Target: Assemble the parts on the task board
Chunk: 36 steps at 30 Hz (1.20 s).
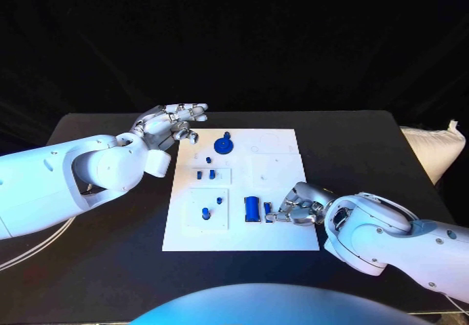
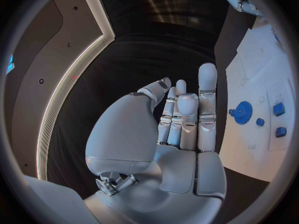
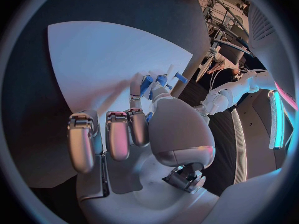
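Just beside the right hand (image 1: pixel 298 206) fingertips, toward the left arm, lies the blue cylinder (image 1: pixel 252 208), long axis running away from the robot; fingers pinch a small blue part (image 1: pixel 268 211). Left hand (image 1: pixel 171 122): fingers spread, empty.

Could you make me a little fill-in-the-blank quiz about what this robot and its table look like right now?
1. The small parts on the task board are coloured ____.
2. The left hand hovers at the board's far left corner and holds ____.
3. The hand touching a part beside the blue cylinder is the robot's ____ hand.
4. The round blue disc part lies nearer the ____ hand.

Missing words: blue; nothing; right; left
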{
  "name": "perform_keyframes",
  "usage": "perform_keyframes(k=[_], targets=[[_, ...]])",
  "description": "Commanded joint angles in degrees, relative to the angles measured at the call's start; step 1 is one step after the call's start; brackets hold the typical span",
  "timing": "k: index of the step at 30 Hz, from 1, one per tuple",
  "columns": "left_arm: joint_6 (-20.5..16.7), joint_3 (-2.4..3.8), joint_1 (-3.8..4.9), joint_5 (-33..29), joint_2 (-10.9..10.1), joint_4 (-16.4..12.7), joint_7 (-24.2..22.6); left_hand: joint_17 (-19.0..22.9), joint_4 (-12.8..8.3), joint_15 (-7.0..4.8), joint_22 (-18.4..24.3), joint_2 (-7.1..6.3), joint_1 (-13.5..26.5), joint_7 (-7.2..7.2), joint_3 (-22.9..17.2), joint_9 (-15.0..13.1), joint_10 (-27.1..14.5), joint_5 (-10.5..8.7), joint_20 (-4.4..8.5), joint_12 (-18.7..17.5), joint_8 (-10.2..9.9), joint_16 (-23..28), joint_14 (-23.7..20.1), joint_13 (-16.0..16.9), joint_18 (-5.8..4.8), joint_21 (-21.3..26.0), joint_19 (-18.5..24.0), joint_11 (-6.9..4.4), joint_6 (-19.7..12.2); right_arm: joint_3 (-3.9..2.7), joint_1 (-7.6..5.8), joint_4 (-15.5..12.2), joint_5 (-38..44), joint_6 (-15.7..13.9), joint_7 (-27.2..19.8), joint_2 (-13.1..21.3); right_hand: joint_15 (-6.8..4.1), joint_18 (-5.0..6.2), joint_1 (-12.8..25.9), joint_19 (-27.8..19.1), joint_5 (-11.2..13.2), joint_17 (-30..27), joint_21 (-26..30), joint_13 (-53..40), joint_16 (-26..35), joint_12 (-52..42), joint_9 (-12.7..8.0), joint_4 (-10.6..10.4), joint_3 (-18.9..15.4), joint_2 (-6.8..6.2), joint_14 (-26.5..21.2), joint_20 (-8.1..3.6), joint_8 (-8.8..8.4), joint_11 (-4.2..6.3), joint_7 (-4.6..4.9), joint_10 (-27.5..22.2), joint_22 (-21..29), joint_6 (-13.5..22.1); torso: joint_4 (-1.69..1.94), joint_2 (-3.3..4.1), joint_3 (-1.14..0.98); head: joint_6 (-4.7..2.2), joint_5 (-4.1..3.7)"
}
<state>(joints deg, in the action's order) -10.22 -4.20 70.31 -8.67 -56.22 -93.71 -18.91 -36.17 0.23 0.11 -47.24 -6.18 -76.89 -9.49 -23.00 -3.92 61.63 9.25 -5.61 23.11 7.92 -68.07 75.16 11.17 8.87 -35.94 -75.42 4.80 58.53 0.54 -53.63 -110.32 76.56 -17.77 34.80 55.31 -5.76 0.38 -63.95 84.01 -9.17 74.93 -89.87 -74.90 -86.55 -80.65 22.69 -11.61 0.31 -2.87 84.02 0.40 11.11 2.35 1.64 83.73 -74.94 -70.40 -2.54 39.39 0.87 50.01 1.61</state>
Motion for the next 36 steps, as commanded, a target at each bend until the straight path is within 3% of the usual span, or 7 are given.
perform_keyframes(k=[1,15,24,36], targets=[[1.12,0.03,0.02,0.59,0.08,0.00,-0.18,0.07,-0.08,-0.05,0.06,0.61,0.11,-0.15,0.23,-0.04,-0.44,0.24,-0.05,0.26,0.28,0.02,-0.44,0.06,1.18,0.37,0.31,0.14,-0.35,0.01,0.10,-0.01,1.23,1.45,-0.87,0.17,-0.21,-0.38,-0.83,5.99,0.42,10.31,-0.13,-10.92,-0.16,0.37,0.12,0.10,-0.36,0.14,5.03,-0.10,0.31,0.17,-0.06,3.97,-15.06,0.40,-0.03,-0.05,0.01,-0.01,-0.11],[1.12,0.02,0.02,0.76,0.12,0.02,-0.16,0.07,-0.08,-0.05,0.06,0.61,0.11,-0.15,0.23,-0.04,-0.44,0.24,-0.05,0.26,0.28,0.02,-0.44,0.06,1.18,0.37,0.31,0.14,-0.35,0.01,0.13,1.00,1.61,2.71,-0.83,-0.31,-0.20,-0.38,-1.41,5.99,0.40,10.30,-0.13,-10.91,-0.15,0.45,0.18,0.30,-0.57,0.57,5.02,-0.09,0.39,0.15,-0.04,3.95,-15.06,0.50,0.04,0.05,0.07,-0.01,-0.18],[1.10,0.02,0.02,0.77,0.13,-0.03,-0.16,0.24,-0.05,-0.03,0.05,0.69,0.13,-0.14,0.21,-0.03,-0.59,0.26,-0.06,0.45,0.35,0.05,-0.53,0.09,1.17,0.38,0.35,0.13,-0.38,0.01,0.35,3.44,3.12,2.75,-0.33,-2.38,-0.20,-0.38,-2.62,5.99,0.43,10.25,-0.13,-10.97,-0.11,0.41,0.28,0.84,-0.80,1.41,5.02,-0.08,0.57,0.16,-0.05,3.97,-15.06,0.64,0.18,0.01,0.06,-0.01,-0.31],[1.16,-0.01,0.01,0.77,-0.02,0.09,-0.09,0.24,-0.05,-0.03,0.05,0.69,0.13,-0.14,0.21,-0.03,-0.59,0.26,-0.06,0.45,0.35,0.05,-0.53,0.09,1.17,0.38,0.35,0.13,-0.38,-0.11,0.62,1.51,1.71,-0.93,-2.78,-1.01,-0.14,-0.38,-1.54,5.99,-0.46,10.28,-0.13,-10.98,-0.12,0.54,0.39,-0.07,-2.85,1.38,5.02,-0.03,0.80,0.09,0.04,3.96,-15.06,0.84,0.03,-0.04,0.04,-0.01,-0.22]])
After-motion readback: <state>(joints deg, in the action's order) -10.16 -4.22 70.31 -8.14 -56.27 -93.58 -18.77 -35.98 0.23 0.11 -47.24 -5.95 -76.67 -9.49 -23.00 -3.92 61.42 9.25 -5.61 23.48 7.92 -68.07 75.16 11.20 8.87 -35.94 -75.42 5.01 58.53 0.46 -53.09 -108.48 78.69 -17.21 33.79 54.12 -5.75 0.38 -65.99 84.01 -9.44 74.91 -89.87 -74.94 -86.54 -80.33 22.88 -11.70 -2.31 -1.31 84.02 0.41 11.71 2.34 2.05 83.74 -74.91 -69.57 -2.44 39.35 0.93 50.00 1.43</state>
